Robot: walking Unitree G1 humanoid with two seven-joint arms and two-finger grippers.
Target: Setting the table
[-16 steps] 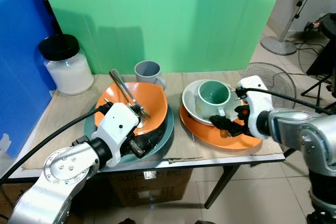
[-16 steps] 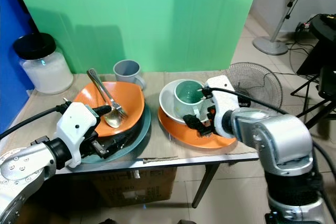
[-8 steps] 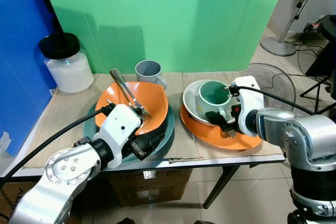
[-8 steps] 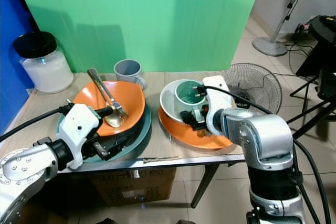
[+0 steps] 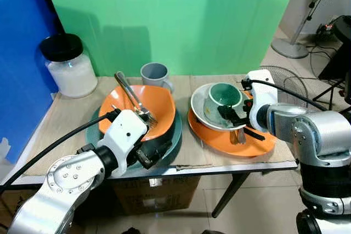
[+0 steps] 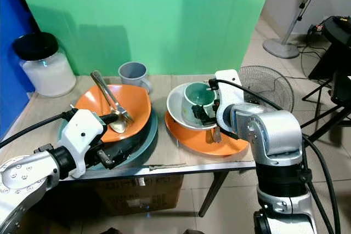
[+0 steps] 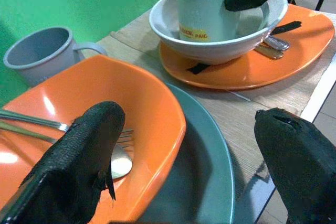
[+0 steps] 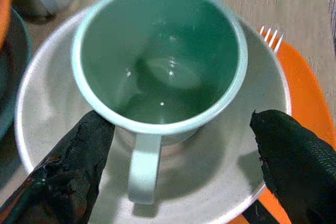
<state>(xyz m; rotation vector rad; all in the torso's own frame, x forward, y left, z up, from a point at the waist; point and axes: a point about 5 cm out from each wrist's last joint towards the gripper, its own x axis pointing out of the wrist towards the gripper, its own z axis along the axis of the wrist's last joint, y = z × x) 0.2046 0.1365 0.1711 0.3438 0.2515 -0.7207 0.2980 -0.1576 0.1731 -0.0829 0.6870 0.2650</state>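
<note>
A green mug (image 8: 157, 56) stands inside a white bowl (image 5: 198, 105) on an orange plate (image 5: 258, 146) at the table's right. My right gripper (image 5: 230, 114) is open over the bowl's near side, with its fingers on either side of the mug's handle (image 8: 142, 174). A spoon (image 5: 239, 135) lies on that plate. To the left, an orange bowl (image 5: 159, 108) holding a fork (image 5: 131, 97) and a spoon sits on a teal plate (image 5: 174, 135). My left gripper (image 5: 148, 154) is open at this stack's near rim.
A grey mug (image 5: 154, 75) stands behind the orange bowl. A glass jar (image 5: 70, 67) with a black lid stands at the table's back left. A floor fan (image 5: 279, 78) lies beside the table's right end, and a green screen backs the table.
My right gripper has shifted a little by the green mug's handle, uncovering the spoon on the plate. The left gripper has barely shifted.
</note>
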